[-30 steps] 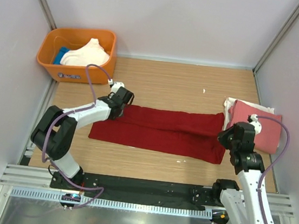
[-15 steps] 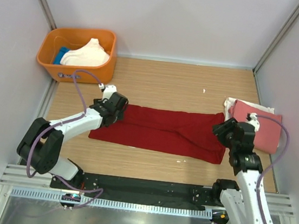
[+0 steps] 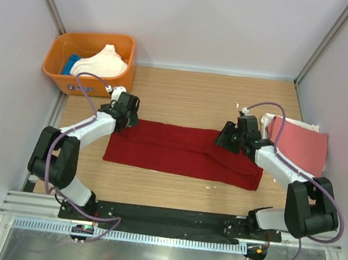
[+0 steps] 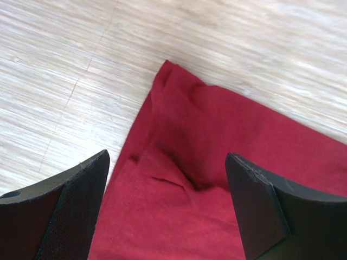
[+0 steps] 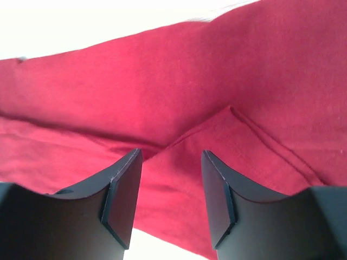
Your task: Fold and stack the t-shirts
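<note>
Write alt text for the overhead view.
A dark red shirt lies as a long strip on a wooden table, the left gripper open over its left end, the right gripper open near its right end. An orange tub holding shirts sits at the far left; a pink shirt lies at right.

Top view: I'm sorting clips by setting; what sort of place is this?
Probably a robot lab test cell: white panels enclose a wooden table, and a dark red t-shirt lies flat between two arms.
</note>
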Controlling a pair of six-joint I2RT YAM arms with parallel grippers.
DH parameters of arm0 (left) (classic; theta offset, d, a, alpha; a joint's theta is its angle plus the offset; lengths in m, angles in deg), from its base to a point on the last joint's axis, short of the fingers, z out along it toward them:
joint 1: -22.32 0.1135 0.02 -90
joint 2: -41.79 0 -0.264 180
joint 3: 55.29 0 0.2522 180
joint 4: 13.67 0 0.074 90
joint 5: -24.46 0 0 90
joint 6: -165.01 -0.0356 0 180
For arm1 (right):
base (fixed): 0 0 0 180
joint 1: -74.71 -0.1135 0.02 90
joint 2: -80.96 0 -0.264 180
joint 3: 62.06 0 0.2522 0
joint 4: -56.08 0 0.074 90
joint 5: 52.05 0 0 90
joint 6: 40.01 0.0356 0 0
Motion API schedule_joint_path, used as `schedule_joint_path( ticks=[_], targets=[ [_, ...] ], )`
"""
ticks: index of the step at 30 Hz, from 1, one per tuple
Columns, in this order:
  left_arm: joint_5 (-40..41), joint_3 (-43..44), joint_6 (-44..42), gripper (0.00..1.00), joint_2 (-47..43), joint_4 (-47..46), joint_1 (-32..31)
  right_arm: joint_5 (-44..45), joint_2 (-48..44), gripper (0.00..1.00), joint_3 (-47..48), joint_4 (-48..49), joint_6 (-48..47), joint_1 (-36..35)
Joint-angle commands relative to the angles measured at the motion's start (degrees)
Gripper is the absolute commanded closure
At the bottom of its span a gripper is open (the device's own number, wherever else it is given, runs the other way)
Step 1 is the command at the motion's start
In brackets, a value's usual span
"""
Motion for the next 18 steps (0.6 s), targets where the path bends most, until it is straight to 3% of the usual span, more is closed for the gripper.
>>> schedule_joint_path(
  ticks=[1,4,8,12,14,17,18],
  targets=[
    [-1.77,1.84,-1.11,0.12,2.69,-1.36,1.00,5.37,1.55,0.46,3.06,2.08,-2.36,-0.60],
    [-2.21,1.84,-1.29,0.16,4.10,-1.88,1.00,9.42,2.69,0.48,3.77,0.76,-3.77,-0.69],
    [-1.51,1.75,-1.37,0.38,6.12,-2.15,1.09,14.95,5.24,0.48,5.08,-1.17,-5.26,-1.39],
    [-0.36,1.75,-1.99,0.53,7.09,-1.71,2.23,16.01,8.05,0.47,5.79,-0.47,-6.23,-2.00],
    [-1.51,1.75,-1.81,0.69,7.18,-1.53,3.02,16.89,9.46,0.48,6.66,-0.30,-6.32,-2.88],
    [-0.90,1.40,-2.34,0.85,5.70,-1.01,3.11,17.77,12.10,0.55,7.98,-0.38,-6.49,-3.67],
    [-0.46,1.23,-2.52,0.85,5.17,-0.83,3.11,17.95,12.71,0.63,8.34,-0.47,-6.58,-4.02]
  ],
)
